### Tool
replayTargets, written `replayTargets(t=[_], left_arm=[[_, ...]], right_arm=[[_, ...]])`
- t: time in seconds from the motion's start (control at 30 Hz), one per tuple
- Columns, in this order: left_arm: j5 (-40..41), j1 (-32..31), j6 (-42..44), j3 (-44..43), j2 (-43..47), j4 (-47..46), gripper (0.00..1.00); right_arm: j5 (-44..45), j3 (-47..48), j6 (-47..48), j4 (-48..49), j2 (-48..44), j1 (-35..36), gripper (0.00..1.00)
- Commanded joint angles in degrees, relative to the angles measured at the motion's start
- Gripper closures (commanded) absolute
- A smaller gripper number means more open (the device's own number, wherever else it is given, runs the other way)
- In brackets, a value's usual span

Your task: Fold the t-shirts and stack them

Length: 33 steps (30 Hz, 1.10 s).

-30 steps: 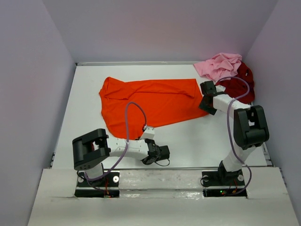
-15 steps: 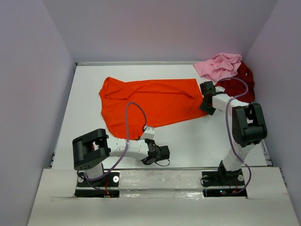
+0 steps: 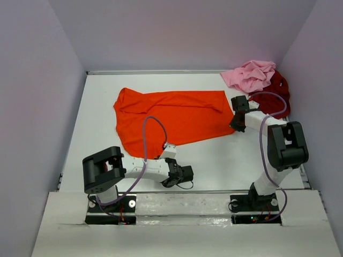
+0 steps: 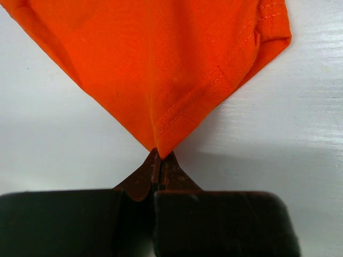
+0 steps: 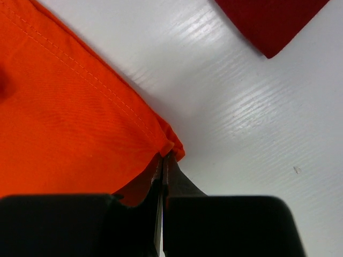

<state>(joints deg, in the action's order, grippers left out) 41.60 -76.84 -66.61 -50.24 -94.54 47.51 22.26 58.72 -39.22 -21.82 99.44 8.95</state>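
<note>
The orange t-shirt (image 3: 171, 119) lies spread out in the middle of the table. My left gripper (image 3: 162, 155) is shut on its near corner, and the left wrist view shows that corner (image 4: 161, 144) pinched at the fingertips (image 4: 159, 156). At the shirt's right near corner, my right gripper (image 3: 234, 126) is shut on the hem (image 5: 169, 145), which its closed tips (image 5: 165, 158) nip. The pink t-shirt (image 3: 249, 75) is crumpled at the back right, partly on top of the dark red t-shirt (image 3: 277, 92).
Purple walls close in the white table (image 3: 96, 107) on the left, back and right. The right arm's cable (image 3: 268, 96) loops over the dark red t-shirt. A corner of the dark red t-shirt (image 5: 273, 21) lies just beyond the right gripper.
The right gripper has closed on the orange t-shirt's right corner and shifted slightly to the right with it. The left arm has not moved.
</note>
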Motion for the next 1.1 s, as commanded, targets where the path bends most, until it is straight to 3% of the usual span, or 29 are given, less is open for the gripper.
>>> replayTargets(t=[0.0,0.37,0.57,0.67,0.77,0.93,1.07], left_arm=[[1.9,-0.68,-0.54,-2.05,2.42,3.99,1.0],[8.49,0.19,-2.12,-10.05,7.71,15.77,1.0],[12.09,3.53,-2.74,-9.1,10.16,17.18,1.0],[13.15,8.09,-3.0,-7.69,13.15,16.48,1.0],[13.68,13.53,2.7,-7.68,16.58,11.66,1.0],[12.02,23.74,20.76,-7.16,20.71,-3.45,1.0],[11.04,30.25,30.19,-7.42,21.24,-12.68,1.0]], right_arm=[[-1.17,-1.85,0.63,0.73,-4.95,-0.43,1.0],[-5.91,-3.44,2.48,0.64,-18.83,-0.43,1.0],[-7.14,-2.12,3.01,0.64,-19.02,-0.43,1.0],[-7.32,-1.5,2.92,1.08,-18.41,-0.43,1.0],[-8.02,-0.71,2.66,1.52,-17.88,-0.43,1.0],[-9.6,0.08,2.48,2.75,-16.82,-0.43,1.0],[-9.78,1.13,2.75,3.98,-14.89,-0.43,1.0]])
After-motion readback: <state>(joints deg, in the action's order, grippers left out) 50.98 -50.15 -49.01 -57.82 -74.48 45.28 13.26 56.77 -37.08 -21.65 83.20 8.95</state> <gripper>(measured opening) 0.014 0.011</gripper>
